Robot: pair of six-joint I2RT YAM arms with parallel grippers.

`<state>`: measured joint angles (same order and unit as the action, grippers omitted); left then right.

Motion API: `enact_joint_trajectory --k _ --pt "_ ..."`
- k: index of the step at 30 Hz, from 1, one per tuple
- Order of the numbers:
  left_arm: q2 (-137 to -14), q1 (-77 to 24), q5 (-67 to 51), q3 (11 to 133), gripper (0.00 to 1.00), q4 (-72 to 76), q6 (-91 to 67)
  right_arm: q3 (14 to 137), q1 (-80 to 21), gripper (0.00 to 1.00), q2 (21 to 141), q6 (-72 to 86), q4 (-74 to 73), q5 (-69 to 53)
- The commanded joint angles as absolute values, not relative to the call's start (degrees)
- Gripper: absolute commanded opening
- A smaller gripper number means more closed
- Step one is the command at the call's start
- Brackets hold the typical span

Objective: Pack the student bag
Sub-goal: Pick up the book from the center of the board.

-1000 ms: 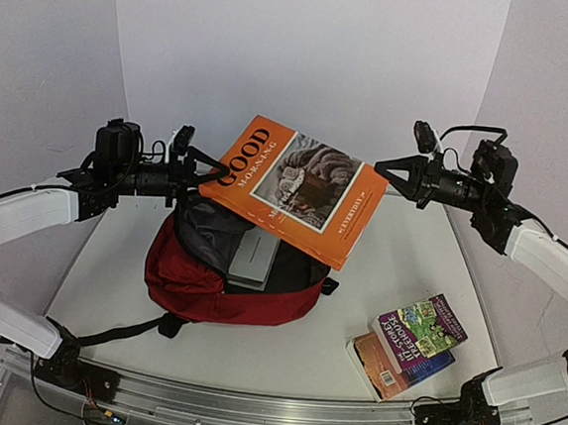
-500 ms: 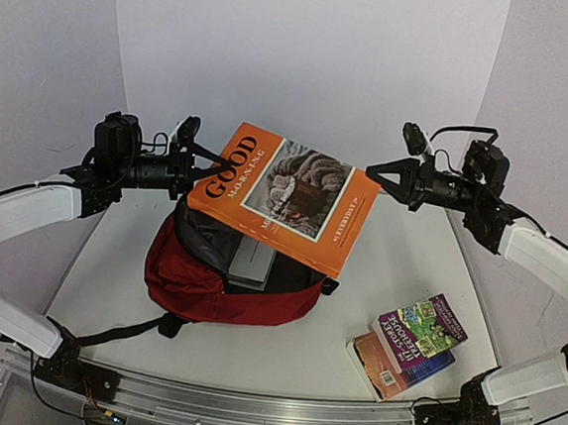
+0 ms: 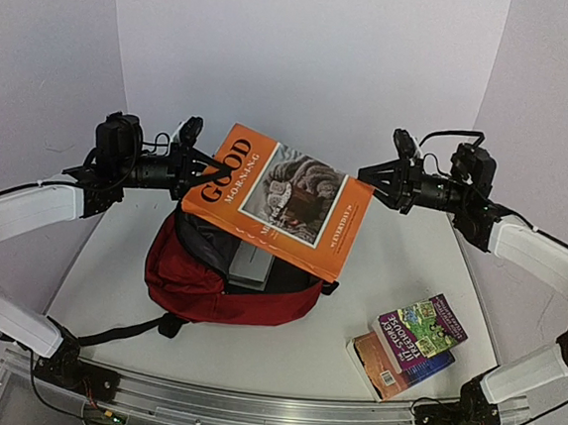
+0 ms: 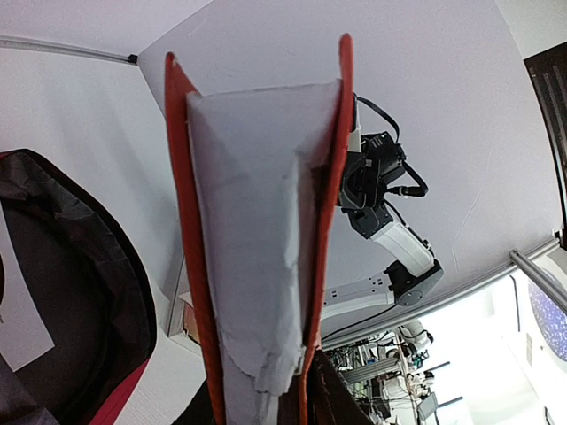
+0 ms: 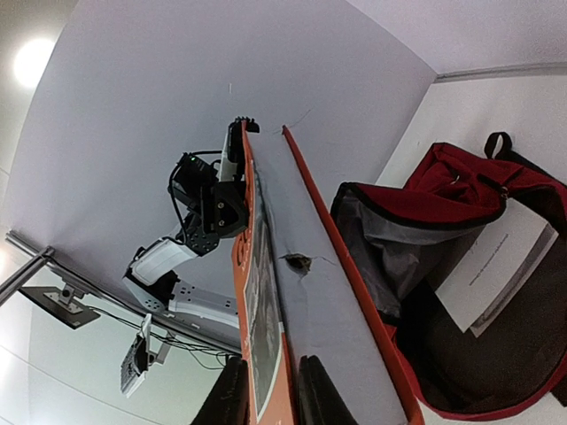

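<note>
Your left gripper (image 3: pixel 208 169) has just clamped the orange book (image 3: pixel 285 198) between its fingers, with the student bag (image 3: pixel 198 290) below. Your right gripper (image 3: pixel 365 172) is loosening; the book's edge is still between its fingers

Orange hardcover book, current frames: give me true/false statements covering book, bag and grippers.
1. The orange hardcover book is aloft over the dark red fabric backpack. True.
2. The backpack is zipped shut. False: its main compartment gapes open.
3. A stack of colourful paperbacks lies on the white table near the right arm's base. True.
4. Only one gripper is at the book. False: the left gripper and right gripper meet its opposite edges.
</note>
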<state>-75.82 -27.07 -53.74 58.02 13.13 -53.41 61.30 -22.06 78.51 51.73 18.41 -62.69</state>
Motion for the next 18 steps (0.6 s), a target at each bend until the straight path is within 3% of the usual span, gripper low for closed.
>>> enact_joint_trajectory --k 1,7,10,13,18 --pt "-73.0 -27.2 -50.2 57.8 0.22 15.3 -53.7 62.9 -22.4 0.39 80.1 52.4 22.4 -59.1" --pt "-69.4 -27.2 -44.7 57.5 0.21 15.0 -54.5 60.9 -22.5 0.77 80.1 52.6 23.2 -55.4" --pt "-67.6 -27.2 -41.8 57.2 0.19 15.9 -54.9 59.0 -22.5 0.9 79.1 52.6 23.3 -53.9" --pt "-65.7 -27.2 -39.0 56.4 0.18 17.7 -56.1 56.7 -22.5 0.98 77.5 52.0 23.4 -53.1" --pt "-64.6 -27.2 -37.1 55.6 0.17 20.5 -58.3 54.7 -23.7 0.98 76.7 52.6 25.3 -54.7"
